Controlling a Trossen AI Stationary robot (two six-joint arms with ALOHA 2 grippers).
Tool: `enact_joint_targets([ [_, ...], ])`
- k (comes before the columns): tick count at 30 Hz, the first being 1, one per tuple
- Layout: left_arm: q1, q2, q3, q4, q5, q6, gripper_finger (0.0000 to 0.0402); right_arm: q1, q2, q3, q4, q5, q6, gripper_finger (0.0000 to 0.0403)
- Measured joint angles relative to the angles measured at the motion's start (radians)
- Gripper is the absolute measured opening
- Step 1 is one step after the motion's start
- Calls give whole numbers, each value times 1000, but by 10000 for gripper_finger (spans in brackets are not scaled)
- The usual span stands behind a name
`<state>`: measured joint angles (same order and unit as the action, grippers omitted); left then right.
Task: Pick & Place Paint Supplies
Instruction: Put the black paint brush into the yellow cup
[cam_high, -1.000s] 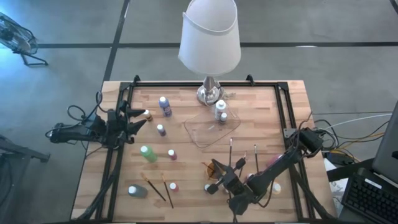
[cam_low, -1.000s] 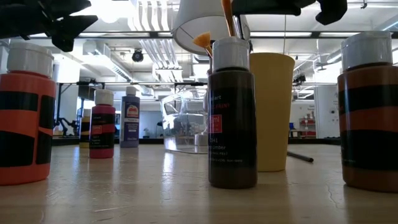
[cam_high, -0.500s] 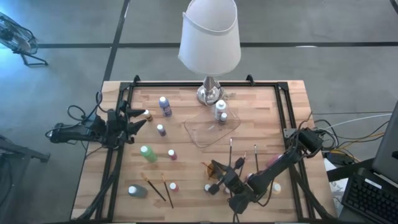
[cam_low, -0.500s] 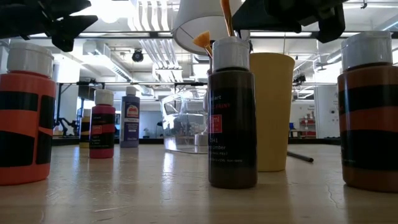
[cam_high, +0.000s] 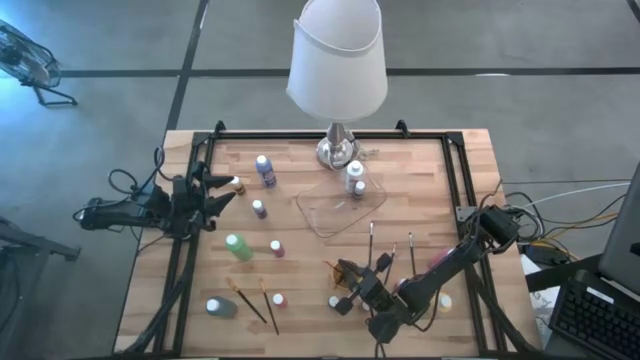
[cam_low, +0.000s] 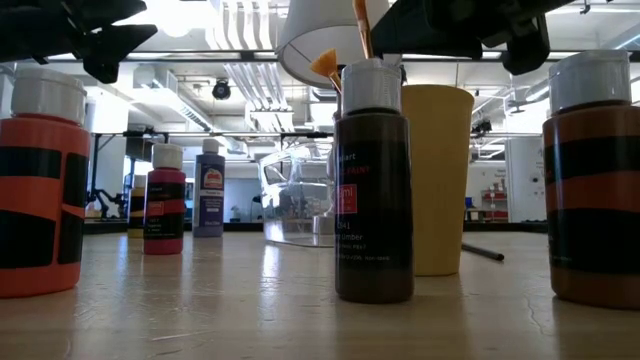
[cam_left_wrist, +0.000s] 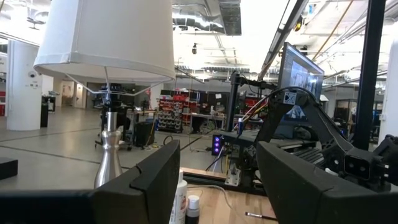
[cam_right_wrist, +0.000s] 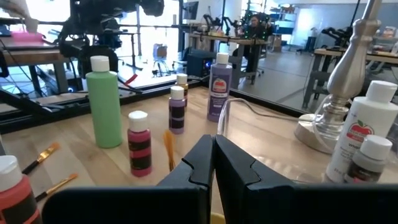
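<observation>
Paint bottles stand on the table in the high view: purple (cam_high: 265, 170), green (cam_high: 238, 246), pink (cam_high: 277, 248) and a grey one. A white bottle (cam_high: 356, 178) stands in the clear tray (cam_high: 330, 215). Brushes (cam_high: 250, 302) (cam_high: 371, 240) lie flat. My right gripper (cam_high: 352, 280) (cam_right_wrist: 213, 158) is shut, level, just above the orange cup (cam_high: 343, 270) (cam_low: 438, 180), which holds upright brushes (cam_low: 360, 25) (cam_right_wrist: 168, 148). My left gripper (cam_high: 222, 192) (cam_left_wrist: 214, 186) waits open at the table's left edge. My right gripper hovers shut over the cup with a brush (cam_right_wrist: 168, 148) standing just beside its fingers (cam_right_wrist: 199, 165). The fingers hide the spot below, so I cannot tell whether it touches the brush or the cup.
A lamp (cam_high: 338, 60) stands at the far edge, its base (cam_high: 337, 152) beside the tray. More bottles (cam_high: 335, 302) (cam_high: 443, 300) stand near my right arm, and a dark bottle (cam_low: 372, 180) stands before the cup. Black rails (cam_high: 190, 250) border the table.
My right gripper has come down a little over the cup. The upright brush handle beside it has barely moved. My left arm has kept still.
</observation>
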<state>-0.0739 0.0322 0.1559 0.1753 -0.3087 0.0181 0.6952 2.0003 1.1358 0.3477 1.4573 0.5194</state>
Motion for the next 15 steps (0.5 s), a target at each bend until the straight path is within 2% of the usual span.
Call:
enact_joint_targets([
  [15,0,0,0,0,0,0,218,-3,0,-2,2,7,55,8],
])
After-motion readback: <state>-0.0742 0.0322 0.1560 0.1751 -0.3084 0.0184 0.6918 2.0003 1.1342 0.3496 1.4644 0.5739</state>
